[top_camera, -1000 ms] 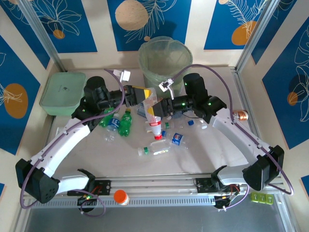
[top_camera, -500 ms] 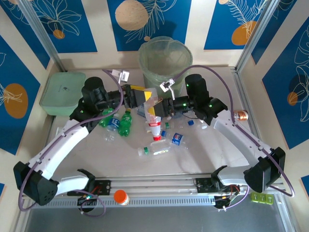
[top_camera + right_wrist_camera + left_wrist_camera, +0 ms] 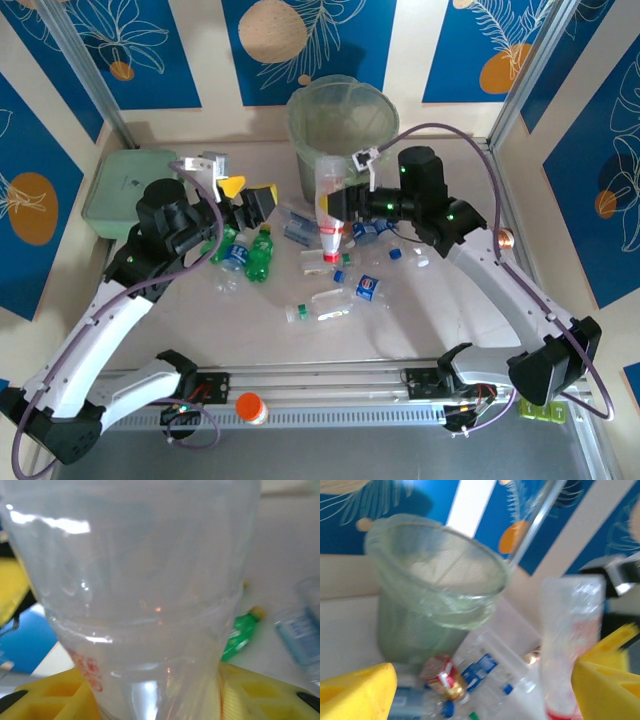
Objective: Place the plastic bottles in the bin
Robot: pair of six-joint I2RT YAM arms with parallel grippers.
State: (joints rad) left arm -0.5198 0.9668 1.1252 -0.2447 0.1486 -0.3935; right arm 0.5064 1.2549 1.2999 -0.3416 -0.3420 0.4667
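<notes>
Clear bottle (image 3: 330, 180) in right pincer (image 3: 336, 204), loose bottles (image 3: 260, 255) before bin (image 3: 312, 140), box (image 3: 125, 187) left

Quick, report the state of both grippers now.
Left gripper: open, holding nothing.
Right gripper: closed on the clear plastic bottle with red print.

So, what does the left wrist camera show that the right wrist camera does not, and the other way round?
Left wrist: the bin with its pale liner, crushed bottles lying in front of it, and the open left gripper. Right wrist: a green bottle lying on the table, and the right gripper shut on the clear bottle. Both: that clear bottle with its red print.
</notes>
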